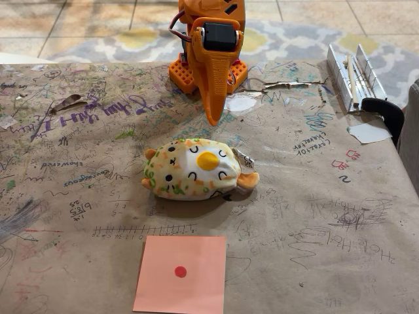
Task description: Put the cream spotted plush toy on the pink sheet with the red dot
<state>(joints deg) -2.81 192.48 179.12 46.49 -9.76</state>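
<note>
- Table (340, 216): covered in brown paper, scribbled all over with pen marks and doodles. Patterned grey, white and yellow rug beyond its far edge.
- Orange arm (209, 39): stands at the far edge of the table on its orange base, folded down, with a black motor block facing the fixed view.
- Gripper (213, 118): points down, tip at or just above the paper, behind the plush toy and apart from it. Fingers look pressed together into one orange wedge; nothing between them.
- Plush toy (196, 169): lies on the paper mid-table, yellow patch up, orange tail toward picture right, ear toward picture left. White tag at its right rear.
- Pink sheet (196, 288): flat near the front edge, red dot at centre, near the plush toy but not touching.
- Metal clamp piece (353, 72): far right corner.
</note>
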